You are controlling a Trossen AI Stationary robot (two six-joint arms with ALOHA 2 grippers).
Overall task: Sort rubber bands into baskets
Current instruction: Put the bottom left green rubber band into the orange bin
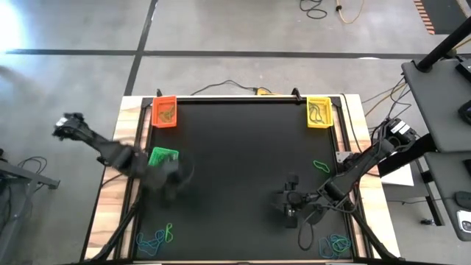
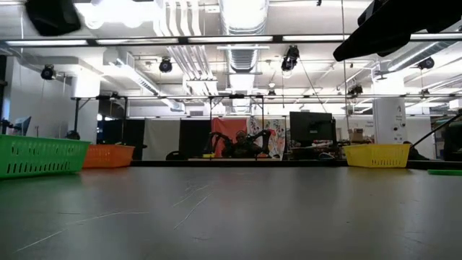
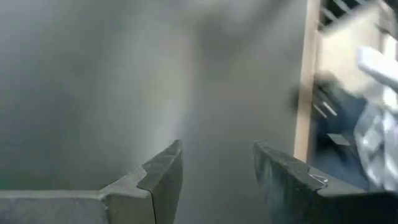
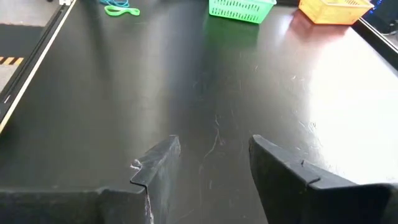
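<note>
Three baskets stand on the black table: orange [image 1: 163, 112] at the far left, yellow [image 1: 319, 112] at the far right, green [image 1: 163, 157] at the left. Rubber bands lie in a pile near the front left [image 1: 156, 237], in a pile at the front right [image 1: 336, 244], and one green loop [image 1: 322, 165] lies at the right. My left gripper [image 3: 217, 152] is open and empty, blurred, just beside the green basket [image 1: 175, 184]. My right gripper [image 4: 214, 146] is open and empty above bare table, right of centre [image 1: 289, 200].
Some bands lie inside the orange and yellow baskets. The table's middle is bare black surface [image 1: 235, 169]. Wooden table edges [image 1: 110, 199] and black cables run along both sides. In the right wrist view the green basket [image 4: 241, 9] and the orange basket [image 4: 336, 9] show far ahead.
</note>
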